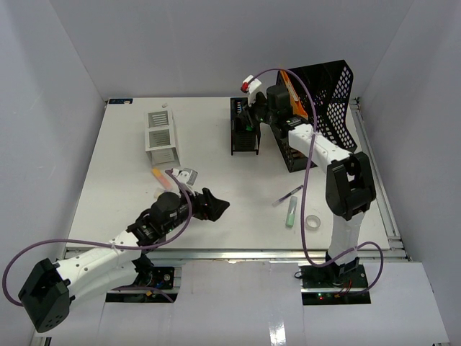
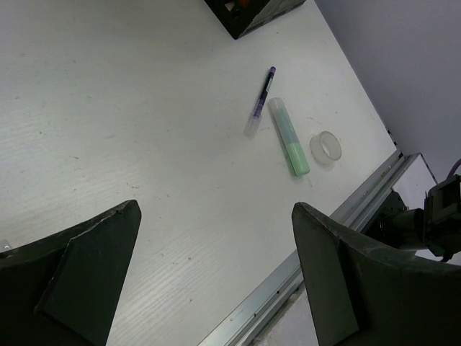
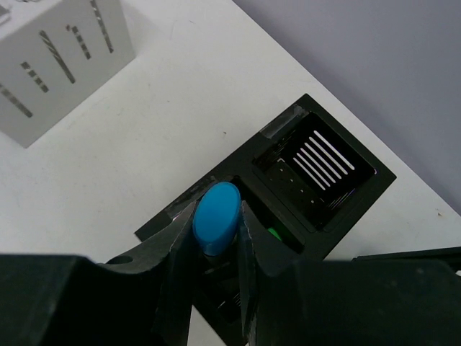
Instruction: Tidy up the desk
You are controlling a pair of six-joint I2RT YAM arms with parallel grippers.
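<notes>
The white desk [image 1: 216,155] carries loose items near its front right. A purple pen [image 2: 261,109], a green highlighter [image 2: 289,137] and a clear tape roll [image 2: 326,147] lie well ahead of my left gripper [image 2: 216,209]. That gripper is open, empty and low over the desk by the metal rail [image 2: 317,249]. In the top view it sits at the front left [image 1: 213,205]. My right gripper [image 3: 216,213] is shut on a blue-capped marker [image 3: 216,216], held upright over the black pen holder [image 3: 317,180] at the back [image 1: 245,133].
A white slotted organizer [image 1: 161,135] stands at the back left. A black mesh basket [image 1: 320,108] stands behind the right arm. A pink-orange highlighter [image 1: 158,176] and a small white item [image 1: 186,175] lie by the left arm. Something green [image 3: 274,233] shows inside the holder.
</notes>
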